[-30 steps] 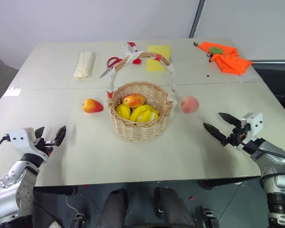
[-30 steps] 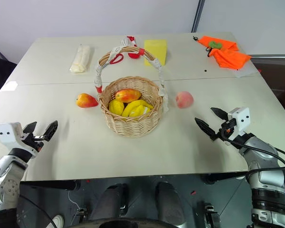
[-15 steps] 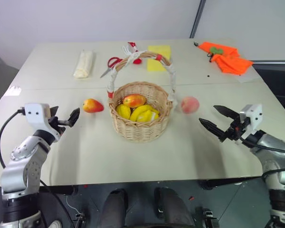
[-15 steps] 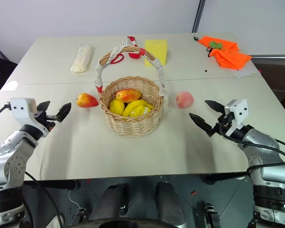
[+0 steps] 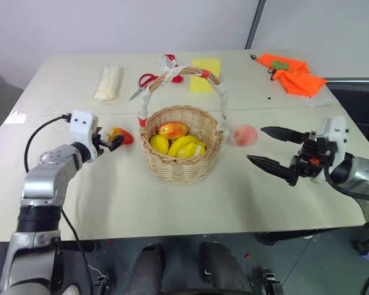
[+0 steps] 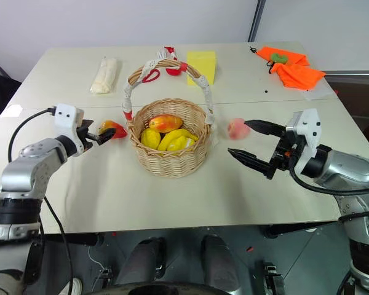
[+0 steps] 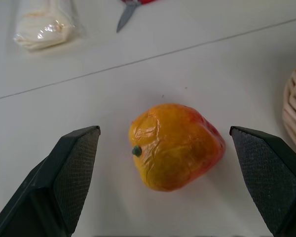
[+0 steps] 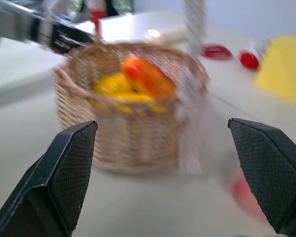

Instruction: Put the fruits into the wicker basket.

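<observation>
On the table's [image 5: 190, 203] left side, the left gripper [image 7: 167, 163] has its jaws spread wide on either side of the red-orange-yellow fruit [image 7: 175, 147], which lies on the tabletop between the fingers without visibly touching them. Just to the right stands the wicker basket [image 5: 181, 163], holding a red-orange fruit [image 5: 173, 129] and several yellow fruits [image 5: 183, 146] under its wrapped arched handle. The pale pink peach [image 5: 245, 134] rests on the table close beside the basket's right wall. Right of it, the right gripper [image 5: 272, 149] hovers above the table with its jaws wide apart, empty, pointing toward the basket. Behind the basket lie red-handled scissors [image 5: 145, 82].
</observation>
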Controlling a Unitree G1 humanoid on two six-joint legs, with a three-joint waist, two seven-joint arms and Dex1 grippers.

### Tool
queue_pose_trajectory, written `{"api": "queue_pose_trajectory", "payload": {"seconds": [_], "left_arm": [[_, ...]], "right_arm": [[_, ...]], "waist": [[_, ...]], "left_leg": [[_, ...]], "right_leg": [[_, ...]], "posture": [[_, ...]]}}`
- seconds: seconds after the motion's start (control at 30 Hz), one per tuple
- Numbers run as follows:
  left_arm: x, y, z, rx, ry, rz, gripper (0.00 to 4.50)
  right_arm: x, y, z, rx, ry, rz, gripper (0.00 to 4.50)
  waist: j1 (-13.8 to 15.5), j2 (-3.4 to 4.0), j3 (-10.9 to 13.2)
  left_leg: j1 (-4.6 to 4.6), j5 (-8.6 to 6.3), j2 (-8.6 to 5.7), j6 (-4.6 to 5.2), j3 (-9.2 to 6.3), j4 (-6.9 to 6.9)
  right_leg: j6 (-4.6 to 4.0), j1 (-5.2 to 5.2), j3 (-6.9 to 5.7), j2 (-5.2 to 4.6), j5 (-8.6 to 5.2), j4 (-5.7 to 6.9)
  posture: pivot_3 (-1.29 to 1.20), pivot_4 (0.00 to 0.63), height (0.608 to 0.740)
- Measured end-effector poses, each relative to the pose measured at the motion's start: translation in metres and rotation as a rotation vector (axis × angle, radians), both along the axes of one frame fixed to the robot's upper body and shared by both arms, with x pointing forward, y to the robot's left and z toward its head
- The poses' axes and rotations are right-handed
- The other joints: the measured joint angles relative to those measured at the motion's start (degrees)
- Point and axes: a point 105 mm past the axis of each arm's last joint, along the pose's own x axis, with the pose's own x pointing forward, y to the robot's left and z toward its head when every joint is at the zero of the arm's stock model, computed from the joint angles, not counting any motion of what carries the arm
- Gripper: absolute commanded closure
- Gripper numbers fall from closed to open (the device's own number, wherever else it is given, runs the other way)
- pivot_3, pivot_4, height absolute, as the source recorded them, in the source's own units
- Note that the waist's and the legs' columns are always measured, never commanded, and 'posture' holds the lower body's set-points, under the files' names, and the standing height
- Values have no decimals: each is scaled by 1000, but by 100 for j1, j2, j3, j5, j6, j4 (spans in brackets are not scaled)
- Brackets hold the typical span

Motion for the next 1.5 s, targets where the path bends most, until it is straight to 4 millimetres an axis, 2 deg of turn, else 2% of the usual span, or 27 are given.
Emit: {"api": "queue_pose_trajectory", "payload": {"seconds": [0.23, 0.33, 0.43, 0.57, 0.63, 0.7, 0.77, 0.8, 0.87, 0.93, 1.03, 1.1, 1.2, 1.3, 1.33, 1.4, 1.5], "left_arm": [[15, -20, -11, 4, 71, -22, 0], [14, -18, -20, 5, 109, -7, 810], [16, -17, -17, 4, 99, 3, 1957], [14, -14, -18, 11, 97, 11, 2029], [7, -6, -17, 23, 84, 19, 2029], [-12, 9, -15, 20, 57, -1, 2029], [-34, 14, -3, -22, 11, -69, 2029], [-43, 11, 11, -48, -32, -116, 2029], [-60, -1, 39, -114, -107, -227, 2029], [-78, -24, 66, -169, -167, -376, 2029], [-92, -79, 97, -185, -243, -605, 2029], [-93, -115, 107, -172, -279, -707, 2029], [-80, -145, 104, -149, -270, -722, 2029], [-68, -162, 87, -119, -213, -716, 2029], [-66, -165, 81, -115, -194, -716, 1003], [-63, -169, 74, -128, -172, -718, 116], [-65, -169, 75, -122, -181, -737, 51]], "right_arm": [[-9, 24, 10, -16, -27, 88, 59], [-11, 28, 13, -17, -33, 101, 0], [-11, 29, 12, -18, -28, 105, 0], [-12, 29, 11, -22, -29, 115, 0], [-12, 30, 12, -28, -40, 120, 0], [-12, 28, 13, -29, -50, 115, 0], [-9, 23, 13, -21, -46, 93, 0], [-7, 21, 13, -16, -43, 84, 0], [-5, 18, 12, -13, -38, 77, 0], [-2, 12, 9, -3, -27, 68, 0], [9, -2, 1, 10, 2, 19, 0], [15, -7, -7, 3, 19, -9, 0], [23, -13, -16, -8, 21, -61, 0], [30, -12, -22, 18, 15, -109, 0], [31, -12, -23, 22, 13, -125, 0], [39, -15, -25, 7, 7, -183, 0], [56, -21, -32, -23, 5, -291, 0]], "waist": [[3, -1, 0], [-8, -1, 0], [4, -2, -1], [-12, -3, -1], [-43, -3, -1], [-88, -5, 0], [-60, -6, 1], [-16, -6, 1], [60, -7, 1], [132, -7, 1], [179, -7, 1], [143, -5, 0], [80, -6, 0], [4, -6, 0], [-12, -6, 0], [-29, -6, 1], [-28, -5, 0]], "left_leg": [[-4, 0, -2, 0, -1, 0], [-3, 0, -1, 0, -2, -1], [0, 0, -1, 0, -4, -1], [1, 0, 0, 0, -3, 0], [3, 0, 2, 0, -1, -4], [3, -1, 10, 2, 4, -12], [-2, -1, 32, 2, 3, -15], [-6, -1, 33, 2, 3, -13], [-20, -1, 38, 0, 3, -2], [-21, 0, 36, 0, 15, 11], [-22, -1, 32, -1, 21, 46], [-29, -2, 16, 0, 33, 68], [-28, -9, 4, 14, 52, 74], [-31, -15, 6, 25, 49, 72], [-32, -16, 10, 27, 49, 70], [-36, -16, 16, 28, 48, 68], [-41, -16, 19, 28, 48, 68]], "right_leg": [[21, -1, 0, -2, 8, 0], [21, -2, 0, -2, 8, 0], [20, 1, -1, -3, 8, 1], [19, 1, 0, -3, 8, 2], [20, -3, 1, -2, 8, 3], [22, -12, 7, 0, 10, 6], [20, -18, 6, -4, 8, 8], [5, -22, 3, -1, 0, 8], [-3, -20, -6, -6, -4, 7], [-5, -11, -6, -12, -3, 2], [-4, 22, -14, -23, -4, -10], [-3, 28, -3, -24, -3, -12], [14, 24, 20, -21, 4, -11], [35, 11, 24, -10, 0, 5], [38, 4, 26, -5, 2, 8], [47, -5, 27, 3, 7, 13], [38, -12, 27, 6, 4, 17]], "posture": [[0, 150, 740], [0, 150, 740], [0, 150, 740], [0, 150, 740], [0, 150, 740], [0, 150, 740], [0, 150, 740], [0, 150, 740], [0, 150, 740], [0, 150, 740], [0, 150, 740], [0, 150, 740], [0, 150, 740], [0, 150, 740], [0, 150, 740], [0, 150, 740], [0, 150, 740]]}}
